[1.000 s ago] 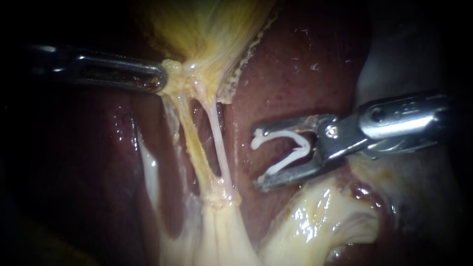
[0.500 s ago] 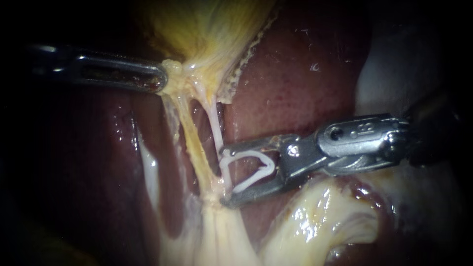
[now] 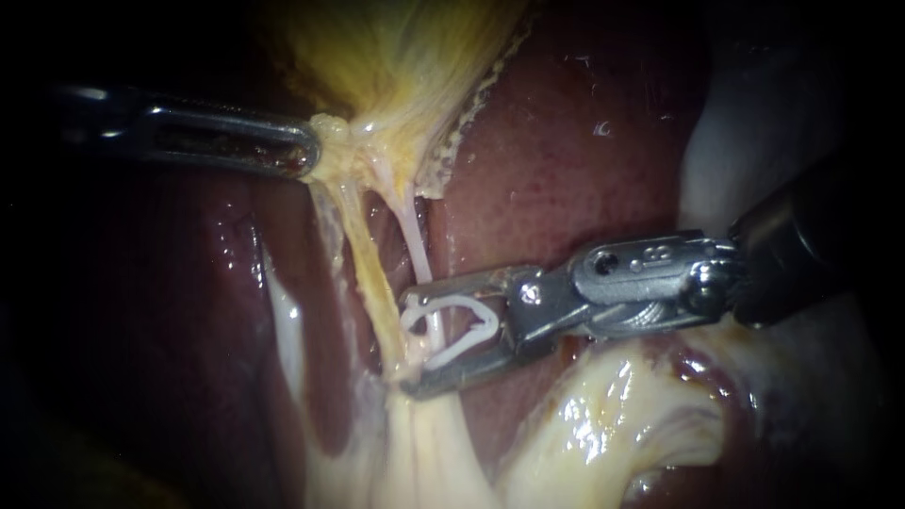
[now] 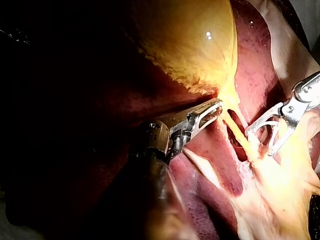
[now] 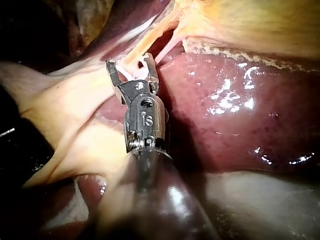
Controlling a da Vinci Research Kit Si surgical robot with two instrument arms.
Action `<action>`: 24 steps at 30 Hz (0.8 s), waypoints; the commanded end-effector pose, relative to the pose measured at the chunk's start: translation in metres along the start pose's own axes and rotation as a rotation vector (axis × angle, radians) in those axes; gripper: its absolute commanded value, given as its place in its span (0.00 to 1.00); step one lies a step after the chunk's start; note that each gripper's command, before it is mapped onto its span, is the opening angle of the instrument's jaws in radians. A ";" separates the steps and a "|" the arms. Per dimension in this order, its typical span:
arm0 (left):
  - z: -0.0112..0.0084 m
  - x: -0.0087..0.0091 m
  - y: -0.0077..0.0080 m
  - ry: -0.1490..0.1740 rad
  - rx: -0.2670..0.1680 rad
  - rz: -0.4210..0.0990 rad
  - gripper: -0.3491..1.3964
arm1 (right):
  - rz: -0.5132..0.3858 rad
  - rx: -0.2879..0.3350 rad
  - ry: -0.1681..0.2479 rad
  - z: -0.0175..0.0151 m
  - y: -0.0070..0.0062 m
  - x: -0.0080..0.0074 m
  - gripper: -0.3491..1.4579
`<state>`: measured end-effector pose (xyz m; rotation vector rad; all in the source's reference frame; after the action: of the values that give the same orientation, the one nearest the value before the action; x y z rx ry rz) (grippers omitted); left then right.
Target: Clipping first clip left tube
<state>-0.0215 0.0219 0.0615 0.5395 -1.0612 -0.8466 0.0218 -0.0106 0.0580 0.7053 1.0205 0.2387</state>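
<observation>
My left instrument (image 3: 306,151) comes in from the left, its jaws shut on the yellowish tissue at the gallbladder's (image 3: 396,57) narrow end, holding it taut. Two tubes run down from there: a yellow one (image 3: 368,264) on the left and a paler one (image 3: 415,250) on the right. My right instrument (image 3: 410,344) holds a white clip (image 3: 462,306) between its spread jaws. The clip's arms straddle the paler tube, with the jaw tips reaching the yellow tube's edge. In the left wrist view both instruments show, mine (image 4: 210,112) and the right one (image 4: 260,143). The right wrist view shows the right instrument's jaws (image 5: 129,61) at the tubes.
Dark red liver (image 3: 566,160) lies behind and to the right of the tubes. A glistening pale fatty mass (image 3: 603,424) sits under the right instrument's shaft. A whitish strip (image 3: 283,320) runs down left of the tubes.
My right instrument has moved left with the clip, from over the liver to around the paler tube, and its jaws have narrowed a little. The left instrument has held still.
</observation>
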 end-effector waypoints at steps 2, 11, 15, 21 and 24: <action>0.0000 0.0000 0.0000 0.000 0.000 0.000 0.00 | 0.004 0.002 -0.001 0.0002 0.0004 -0.0004 0.46; 0.0001 0.0000 0.0000 -0.001 -0.003 0.000 0.00 | 0.001 0.018 -0.007 0.0018 0.0020 -0.0008 0.47; 0.0001 0.0001 0.0000 -0.001 -0.004 0.000 0.00 | 0.011 0.042 0.015 0.0028 0.0024 -0.0003 0.47; 0.0001 0.0001 0.0000 -0.001 -0.004 0.000 0.00 | 0.041 0.089 0.066 0.0037 0.0020 0.0005 0.46; 0.0001 0.0001 0.0000 -0.001 -0.004 0.000 0.00 | 0.063 0.121 0.088 0.0040 0.0015 0.0009 0.46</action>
<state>-0.0215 0.0218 0.0615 0.5359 -1.0608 -0.8489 0.0260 -0.0109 0.0596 0.8562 1.1122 0.2705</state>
